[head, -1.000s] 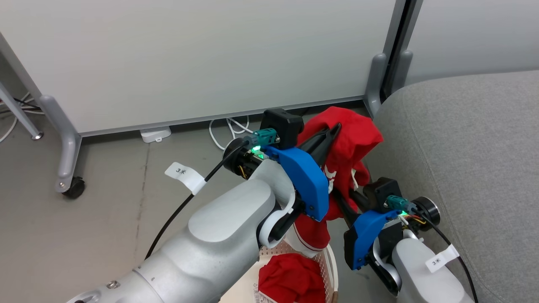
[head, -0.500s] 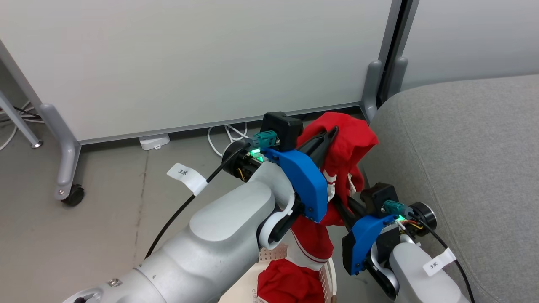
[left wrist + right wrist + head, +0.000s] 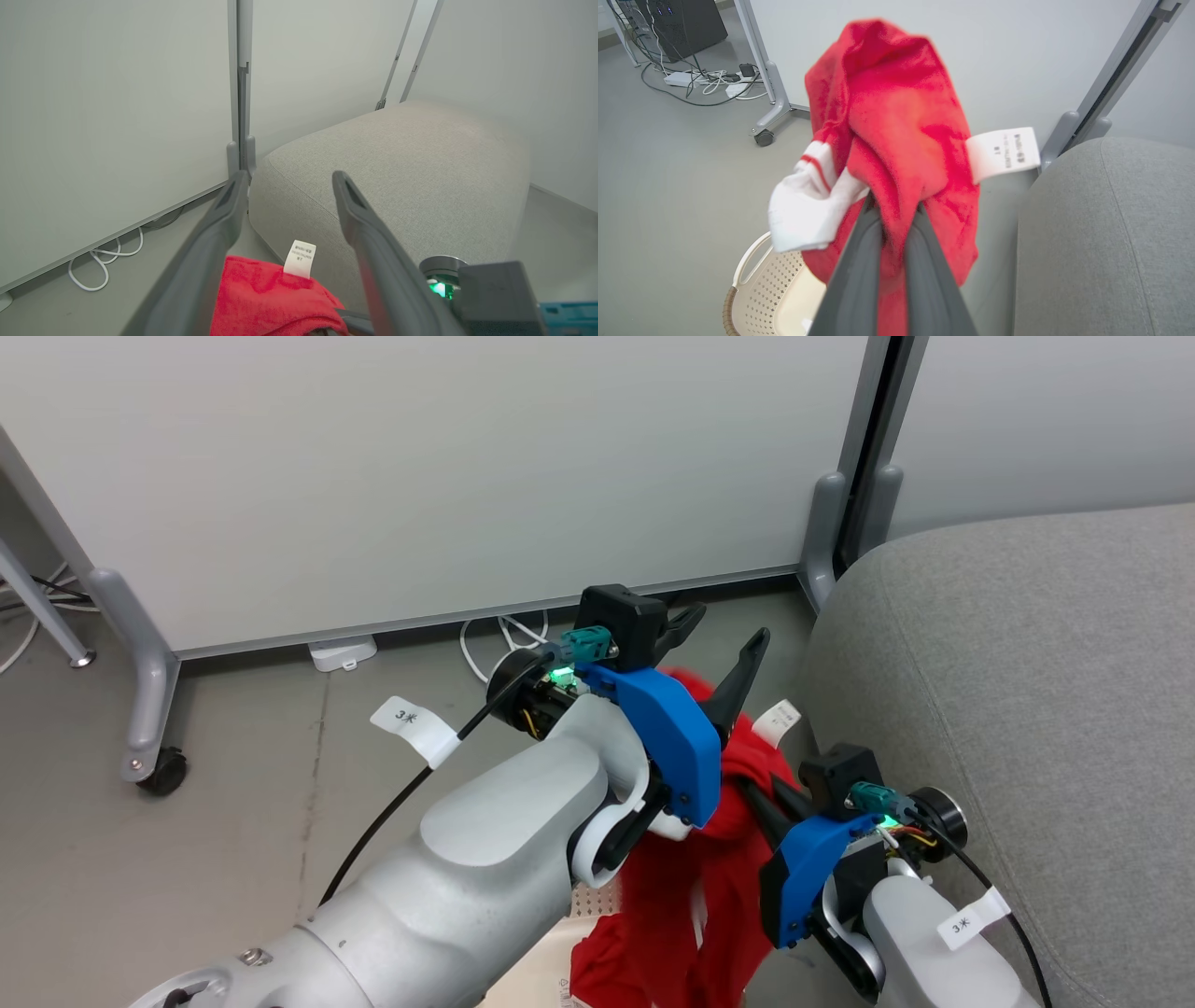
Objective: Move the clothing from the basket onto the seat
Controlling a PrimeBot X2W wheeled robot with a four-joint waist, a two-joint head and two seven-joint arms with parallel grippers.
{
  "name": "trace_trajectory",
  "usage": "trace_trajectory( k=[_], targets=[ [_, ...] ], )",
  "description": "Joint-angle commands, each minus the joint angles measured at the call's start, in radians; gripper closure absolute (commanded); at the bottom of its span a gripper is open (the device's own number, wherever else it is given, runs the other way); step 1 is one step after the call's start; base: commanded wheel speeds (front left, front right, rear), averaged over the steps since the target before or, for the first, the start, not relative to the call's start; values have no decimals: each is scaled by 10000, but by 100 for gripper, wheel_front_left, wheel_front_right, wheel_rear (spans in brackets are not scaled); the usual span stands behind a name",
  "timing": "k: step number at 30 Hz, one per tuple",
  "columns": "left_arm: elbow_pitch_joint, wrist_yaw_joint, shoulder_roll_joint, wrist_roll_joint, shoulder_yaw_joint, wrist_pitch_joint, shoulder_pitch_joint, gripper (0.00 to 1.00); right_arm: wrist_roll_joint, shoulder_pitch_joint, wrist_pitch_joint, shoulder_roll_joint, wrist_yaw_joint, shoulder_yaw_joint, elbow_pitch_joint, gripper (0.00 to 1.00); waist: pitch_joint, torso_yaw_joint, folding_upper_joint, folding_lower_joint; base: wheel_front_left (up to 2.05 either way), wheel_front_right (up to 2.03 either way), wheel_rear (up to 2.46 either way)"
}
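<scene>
My left gripper point(image 3: 724, 630) stands open above the floor beside the seat point(image 3: 1008, 663), with nothing between its fingers; the left wrist view shows that gripper point(image 3: 289, 176) pointing at the grey seat point(image 3: 397, 163). Just below it, a red piece of clothing point(image 3: 691, 896) with white trim hangs from my right gripper point(image 3: 758, 795), which is shut on it. In the right wrist view the clothing point(image 3: 896, 116) bunches over the shut gripper point(image 3: 894, 207), a white tag sticking out. The cream basket point(image 3: 756, 289) sits underneath on the floor.
White partition panels on grey wheeled feet point(image 3: 149, 747) stand behind, close to the seat's end. White cables point(image 3: 504, 635) and a small white box point(image 3: 344, 651) lie along their base. More cables and a black box point(image 3: 682, 23) sit farther off.
My left gripper has opened and let go of the red clothing. The fabric's top has dropped off its fingers and now droops from the right gripper.
</scene>
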State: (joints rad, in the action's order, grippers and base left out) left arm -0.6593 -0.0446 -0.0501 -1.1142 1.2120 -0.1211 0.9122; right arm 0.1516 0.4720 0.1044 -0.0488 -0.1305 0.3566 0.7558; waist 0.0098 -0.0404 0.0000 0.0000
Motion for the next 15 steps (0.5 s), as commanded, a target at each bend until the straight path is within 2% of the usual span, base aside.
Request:
trace_trajectory(
  k=[1,8,15],
  targets=[
    [-55,-21,-6,-33,28,-63,145,0,13,157,60,-28,-5,-17,20,100,-1,3,0,0,0,0,0],
    [-399,65,-21,-31,69,-428,-83,0,-31,185,86,-28,-5,-89,-26,100,49,-4,0,0,0,0,0],
    [-619,396,-450,218,-52,-1237,-755,0,-208,176,121,-28,-5,-424,-313,100,218,-50,0,0,0,0,0]
  ],
)
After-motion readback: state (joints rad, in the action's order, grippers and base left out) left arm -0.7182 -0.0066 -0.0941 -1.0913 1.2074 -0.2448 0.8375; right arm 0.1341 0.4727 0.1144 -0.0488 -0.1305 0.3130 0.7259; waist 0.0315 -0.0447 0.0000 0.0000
